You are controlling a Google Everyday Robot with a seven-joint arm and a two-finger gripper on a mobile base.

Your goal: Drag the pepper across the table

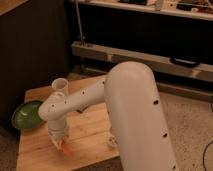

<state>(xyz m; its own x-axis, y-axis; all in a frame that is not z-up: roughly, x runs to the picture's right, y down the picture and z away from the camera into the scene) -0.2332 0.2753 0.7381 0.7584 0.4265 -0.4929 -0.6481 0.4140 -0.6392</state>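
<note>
Landmark for this report: the green bowl [27, 114], which sits at the left edge of the table [92, 137], a light wooden top of joined planks.

The arm [135, 115] is a bulky white casing that fills the lower right of the camera view and hides the right part of the table top. Its forearm reaches back toward the bowl and bends down at a white wrist just right of it.

The gripper [61, 142] points downward onto the boards, in front of the bowl and a little to its right. It is largely masked by the wrist housing above it, but it has hold of the pepper.

The pepper [65, 147] shows only as a small orange-red patch at the gripper's tip, held in the fingers in front of and right of the bowl. Its full outline is hidden by the gripper, and the two are in contact.

A white cup [59, 85] stands behind the bowl and to its right, partly covered by the forearm.

A small pale object [112, 141] lies against the arm casing, well right of the bowl; it is not identifiable.
</note>
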